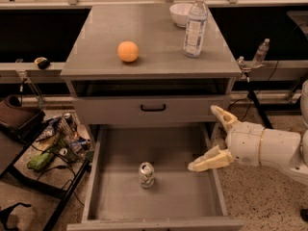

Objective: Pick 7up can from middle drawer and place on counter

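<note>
At the right side of the pulled-out middle drawer (185, 198), the robot's pale gripper (212, 138) hangs with its two fingers spread wide and nothing between them. One finger angles up toward the cabinet's front corner, while the lower one reaches left across the drawer's right wall. The 7up can (146, 174) stands upright on the drawer's bare grey floor, near the middle, left of the gripper and apart from it, its silver lid facing up. Above, a closed drawer front (115, 110) with a black handle (153, 108) sits under the counter (159, 42). An orange ball (128, 51) lies left of centre on the counter, a clear plastic bottle (195, 25) stands toward the right front, and a white bowl (179, 12) sits just behind the bottle. On the floor to the cabinet's left lies a heap of wrappers and cables (57, 143).
</note>
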`<state>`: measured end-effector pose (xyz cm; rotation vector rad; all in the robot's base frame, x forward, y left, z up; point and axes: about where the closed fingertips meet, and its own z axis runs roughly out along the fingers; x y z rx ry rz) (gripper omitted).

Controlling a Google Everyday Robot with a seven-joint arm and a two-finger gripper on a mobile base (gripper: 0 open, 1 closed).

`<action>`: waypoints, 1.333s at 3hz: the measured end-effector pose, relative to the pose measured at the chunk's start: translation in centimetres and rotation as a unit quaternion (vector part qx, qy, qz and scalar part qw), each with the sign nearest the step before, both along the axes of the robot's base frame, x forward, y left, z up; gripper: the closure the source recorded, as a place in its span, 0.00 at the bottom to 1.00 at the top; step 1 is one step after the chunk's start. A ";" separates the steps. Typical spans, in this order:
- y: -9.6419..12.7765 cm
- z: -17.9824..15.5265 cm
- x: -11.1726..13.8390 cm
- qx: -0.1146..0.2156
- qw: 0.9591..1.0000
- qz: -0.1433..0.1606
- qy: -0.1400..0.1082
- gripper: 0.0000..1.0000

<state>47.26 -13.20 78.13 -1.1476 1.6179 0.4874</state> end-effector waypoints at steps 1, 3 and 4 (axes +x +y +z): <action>0.0 0.0 0.0 0.000 1.000 0.000 0.001 0.00; 3.0 -6.7 3.9 0.043 0.999 0.025 -0.003 0.00; 4.9 -13.7 6.7 0.047 0.997 0.051 -0.018 0.00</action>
